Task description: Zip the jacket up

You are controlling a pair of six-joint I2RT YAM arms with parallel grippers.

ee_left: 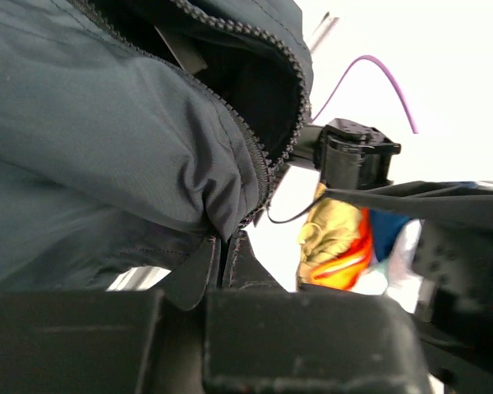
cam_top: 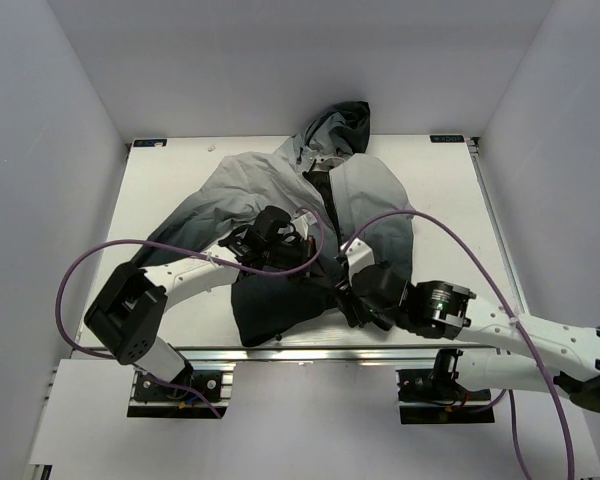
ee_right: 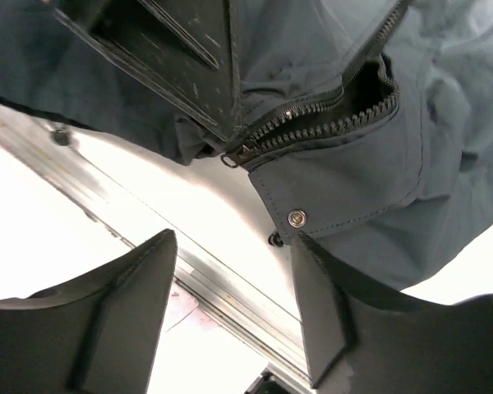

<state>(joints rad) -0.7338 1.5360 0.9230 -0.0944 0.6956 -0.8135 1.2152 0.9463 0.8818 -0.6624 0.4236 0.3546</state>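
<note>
Left gripper (ee_left: 222,264) clamped shut on jacket (cam_top: 250,185) hem; right gripper (ee_right: 234,246) jaws spread wide, zipper end (ee_right: 245,152) just beyond its fingertips

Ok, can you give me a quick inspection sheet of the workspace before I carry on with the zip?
Surface: white table, with the garment on its middle.
Job's things: jacket lying spread, hood at the far edge; zipper teeth parted above its lower end, not zipped up.
Clutter: nothing seen on the table; a blurred yellow-orange shape in the left wrist view, cannot identify.
Grippers: left gripper shut on the jacket's front edge; right gripper open near the zipper's lower end, holding nothing.
Cables: purple cables loop off each arm, the right one arching over the jacket.
Surroundings: plain white walls on three sides; metal rail along the near edge.
</note>
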